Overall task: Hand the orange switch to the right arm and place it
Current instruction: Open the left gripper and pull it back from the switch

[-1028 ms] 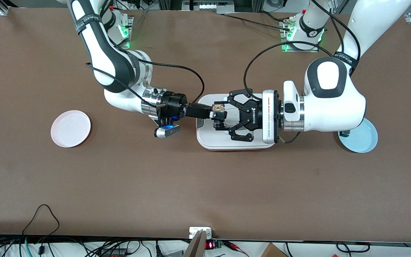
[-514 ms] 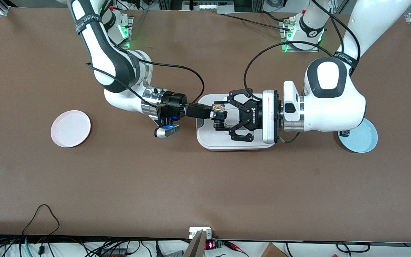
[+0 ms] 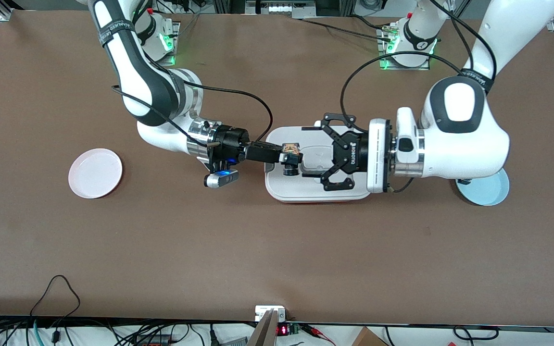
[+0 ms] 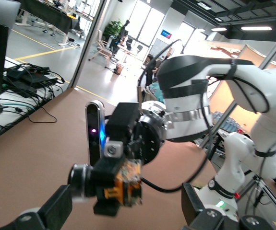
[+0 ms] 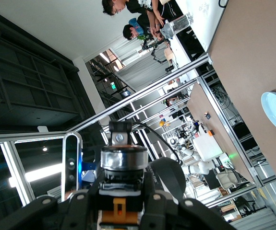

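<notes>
1. A second ago the left gripper (image 3: 327, 154) and the slim right gripper (image 3: 290, 157) both had the orange switch (image 3: 290, 153) between them over the white tray (image 3: 277, 190). Now the left gripper has let go and drawn back toward the left arm's end of the tray, with clear space between it and the switch. I judge the handover done, with only the placing left.
2. Left gripper: its linkage fingers (image 3: 342, 184) are spread as wide as they go, holding nothing and touching nothing, over the tray.
3. Right gripper: clamped tight on the orange switch, held in the air above the tray's edge at the right arm's end; the left wrist view shows the orange face (image 4: 125, 187) gripped at its tip.
4. The pink plate (image 3: 95, 173) sits well apart toward the right arm's end of the table, probably the target; the blue plate (image 3: 491, 191) lies partly under the left arm.
</notes>
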`<state>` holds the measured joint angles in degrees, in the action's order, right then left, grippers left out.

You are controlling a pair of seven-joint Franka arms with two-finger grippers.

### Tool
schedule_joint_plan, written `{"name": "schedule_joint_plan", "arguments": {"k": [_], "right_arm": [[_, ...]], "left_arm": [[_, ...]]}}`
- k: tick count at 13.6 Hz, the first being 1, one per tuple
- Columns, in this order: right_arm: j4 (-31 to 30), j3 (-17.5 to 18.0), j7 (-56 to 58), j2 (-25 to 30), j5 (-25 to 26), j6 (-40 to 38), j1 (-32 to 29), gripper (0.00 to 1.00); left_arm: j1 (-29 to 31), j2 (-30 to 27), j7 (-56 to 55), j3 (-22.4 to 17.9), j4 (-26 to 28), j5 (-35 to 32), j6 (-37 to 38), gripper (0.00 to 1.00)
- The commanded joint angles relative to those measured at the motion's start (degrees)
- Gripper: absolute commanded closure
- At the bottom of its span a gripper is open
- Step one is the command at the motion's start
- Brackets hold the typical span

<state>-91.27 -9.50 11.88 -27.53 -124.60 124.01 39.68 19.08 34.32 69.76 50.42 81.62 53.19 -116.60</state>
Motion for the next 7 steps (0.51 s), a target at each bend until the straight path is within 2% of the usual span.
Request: {"name": "schedule_joint_plan", "arguments": {"k": [1,2,5,7], "right_arm": [[1.0,-0.1,-3.0,-0.2,5.3,-0.4,-2.2,1.00],[1.0,-0.1,-4.8,-0.2,9.5,-1.5,-3.5,1.00],[1.4,-0.1,-6.0,1.0,19.5,-8.4,-8.1,1.00],[1.4,-0.1,-7.0,1.7,29.9,-15.2,-12.1,1.00]], "left_arm": [[4.0,-3.2,-2.2,-0.1,0.8,0.8,7.9,0.00],[4.8,-3.7,-4.9,-0.2,0.9,-1.4,11.0,0.00],[6.4,-3.6,-16.6,-0.1,0.4,-15.3,19.2,0.00],[7.5,-3.6,-22.6,-0.2,0.4,-22.6,24.3,0.00]]}}
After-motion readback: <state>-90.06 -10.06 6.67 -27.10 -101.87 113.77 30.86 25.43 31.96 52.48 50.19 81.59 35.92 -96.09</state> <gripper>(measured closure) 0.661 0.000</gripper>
